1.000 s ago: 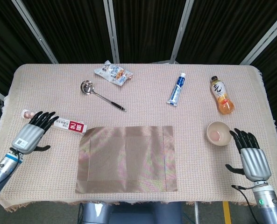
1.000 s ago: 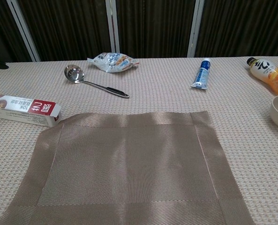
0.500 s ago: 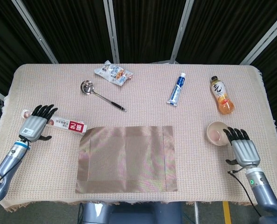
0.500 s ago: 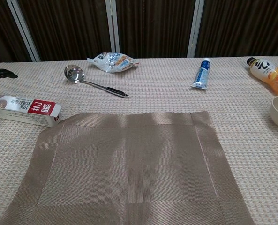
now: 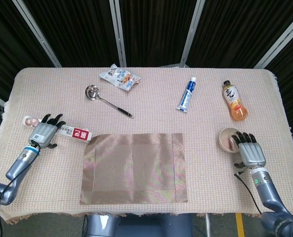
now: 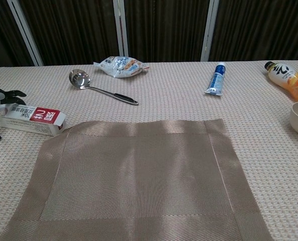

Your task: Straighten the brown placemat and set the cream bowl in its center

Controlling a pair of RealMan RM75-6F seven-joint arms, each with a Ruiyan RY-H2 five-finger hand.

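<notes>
Here, bowl (image 5: 230, 138) is seen empty, touched by spread fingers (image 5: 244, 138) of right hand (image 5: 248, 150); left hand (image 5: 44, 133) fingers spread over box (image 5: 62, 131).

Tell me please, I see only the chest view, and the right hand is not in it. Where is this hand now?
Observer: The right hand lies at the near right side of the cream bowl, fingers spread, tips at its rim.
Operator: Does it hold the bowl?
Observer: No grip shows. The bowl sits apart from the brown placemat, to its right.
Operator: And the left hand? I see only fingertips.
Observer: The left hand lies across the left part of the white box. I cannot tell if it grips.
</notes>
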